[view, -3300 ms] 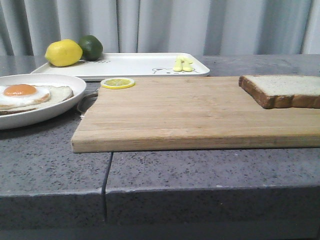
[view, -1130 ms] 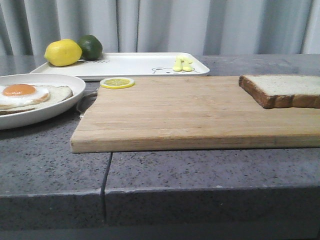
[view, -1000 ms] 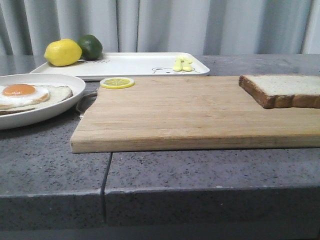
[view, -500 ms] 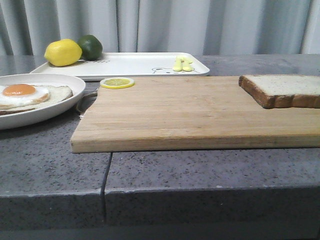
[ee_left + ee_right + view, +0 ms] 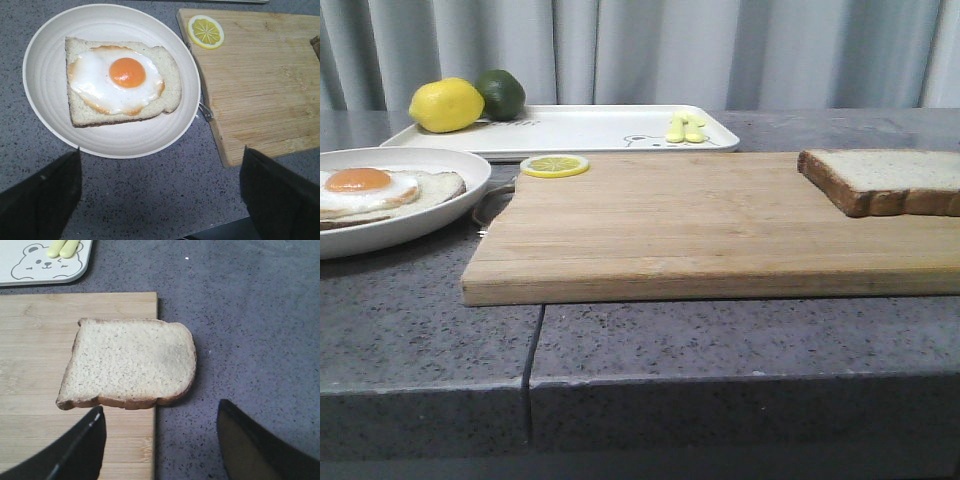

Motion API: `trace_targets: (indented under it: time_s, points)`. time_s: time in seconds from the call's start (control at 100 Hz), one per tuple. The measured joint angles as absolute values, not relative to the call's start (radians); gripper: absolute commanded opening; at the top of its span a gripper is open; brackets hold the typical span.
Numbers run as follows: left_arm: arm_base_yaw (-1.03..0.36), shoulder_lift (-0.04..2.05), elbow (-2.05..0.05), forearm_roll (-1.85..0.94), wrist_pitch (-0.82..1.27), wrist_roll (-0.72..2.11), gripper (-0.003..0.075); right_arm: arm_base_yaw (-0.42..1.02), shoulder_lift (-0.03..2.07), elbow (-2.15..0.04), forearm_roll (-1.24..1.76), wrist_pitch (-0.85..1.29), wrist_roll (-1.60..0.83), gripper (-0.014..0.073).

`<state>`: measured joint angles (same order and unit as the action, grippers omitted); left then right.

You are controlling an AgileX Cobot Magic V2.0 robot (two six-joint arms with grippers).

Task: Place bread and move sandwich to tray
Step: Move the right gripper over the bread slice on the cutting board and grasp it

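Observation:
The bread point(image 5: 890, 180) lies flat at the right end of the wooden cutting board point(image 5: 700, 225). In the right wrist view the bread point(image 5: 130, 362) overhangs the board's side edge, and my right gripper point(image 5: 160, 440) hangs open just short of it, holding nothing. The sandwich point(image 5: 380, 190), a crusted slice topped with a fried egg, rests on its round white plate point(image 5: 440, 215) at the left. My left gripper point(image 5: 160, 185) hovers open over the counter beside the sandwich point(image 5: 120, 82), empty. The white tray point(image 5: 580, 128) stands at the back. Neither gripper shows in the front view.
On the tray's left end sit a lemon point(image 5: 447, 105) and a lime point(image 5: 502, 93); small yellow pieces point(image 5: 685, 128) lie near its bear print. A lemon slice point(image 5: 555, 166) rests on the board's back left corner. The grey counter's edge point(image 5: 620, 385) runs along the front.

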<state>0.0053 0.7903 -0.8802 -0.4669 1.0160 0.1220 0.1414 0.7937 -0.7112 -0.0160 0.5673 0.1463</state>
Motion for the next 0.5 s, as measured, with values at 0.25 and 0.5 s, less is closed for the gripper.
trace_targets:
  time_s: [0.25, 0.5]
  points:
    - [0.005, 0.790, -0.880, -0.467, 1.016, 0.122, 0.0599, 0.141, 0.794, -0.711, -0.016, 0.565, 0.146, 0.0488]
    - [0.005, 0.790, -0.880, -0.467, 1.016, 0.122, 0.0599, 0.141, 0.794, -0.711, -0.016, 0.565, 0.155, 0.0488]
